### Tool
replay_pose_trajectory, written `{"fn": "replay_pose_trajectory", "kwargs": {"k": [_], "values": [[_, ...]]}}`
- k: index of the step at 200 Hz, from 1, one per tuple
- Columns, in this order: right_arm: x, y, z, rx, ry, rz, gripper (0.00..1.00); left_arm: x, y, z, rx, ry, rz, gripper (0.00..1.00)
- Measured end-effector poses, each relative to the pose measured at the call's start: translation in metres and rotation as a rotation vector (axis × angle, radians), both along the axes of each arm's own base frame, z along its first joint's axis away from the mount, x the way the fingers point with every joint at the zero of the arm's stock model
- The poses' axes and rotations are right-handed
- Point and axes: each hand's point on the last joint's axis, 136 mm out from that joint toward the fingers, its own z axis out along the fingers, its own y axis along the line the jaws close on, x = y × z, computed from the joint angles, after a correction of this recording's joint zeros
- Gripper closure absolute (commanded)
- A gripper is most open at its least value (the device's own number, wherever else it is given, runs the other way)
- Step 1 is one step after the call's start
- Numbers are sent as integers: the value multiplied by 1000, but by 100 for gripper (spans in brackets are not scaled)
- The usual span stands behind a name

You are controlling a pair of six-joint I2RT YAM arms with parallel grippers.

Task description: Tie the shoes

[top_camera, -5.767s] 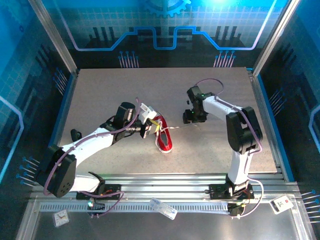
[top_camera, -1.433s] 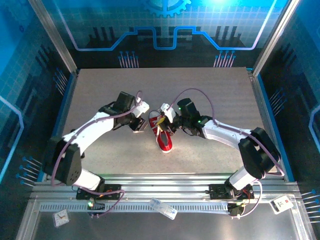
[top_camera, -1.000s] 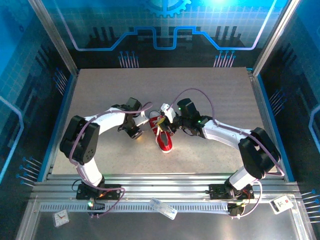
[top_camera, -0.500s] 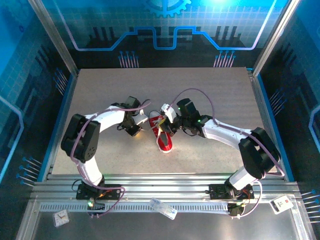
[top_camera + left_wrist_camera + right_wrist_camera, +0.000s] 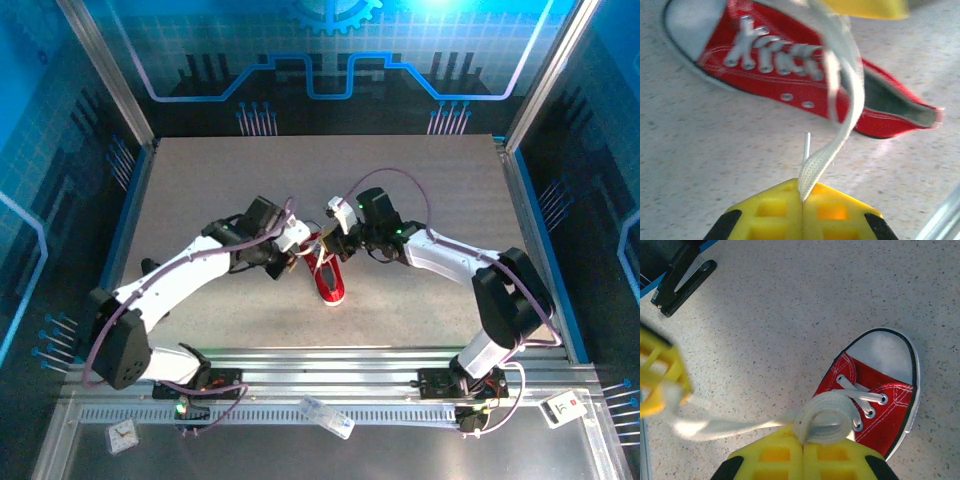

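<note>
- From overhead I get white glare top centre and a blue glow on the walls (image 5: 60, 200); the table (image 5: 200, 180) is evenly lit, with soft shadows.
- Left wrist feed is soft; the lace (image 5: 852, 80) smears near the lens.
- Right wrist: tabletop grain sharp, left edge motion-blurred.

Speckled grey table (image 5: 200, 170) inside a booth — glowing blue circuit-patterned walls (image 5: 330, 50), aluminium rails (image 5: 350, 365) along the near edge.
</note>
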Motion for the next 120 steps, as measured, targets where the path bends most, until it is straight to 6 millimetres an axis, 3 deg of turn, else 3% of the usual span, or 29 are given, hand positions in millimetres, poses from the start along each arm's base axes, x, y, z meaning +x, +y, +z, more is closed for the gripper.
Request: {"fn": "replay_pose_trajectory", "kwargs": {"k": [50, 89, 106, 120], "values": [[9, -9, 2, 18, 19, -19, 100, -43, -59, 3, -110, 12, -63, 100], [10, -12, 3, 34, 28, -14, 100, -47, -109, -9, -223, 56, -31, 100], [8, -10, 5, 44, 34, 0, 100, -44, -129, -17, -269, 74, -20, 80], [9, -11, 4, 43, 32, -2, 100, -42, -140, -25, -290, 94, -5, 71]]}}
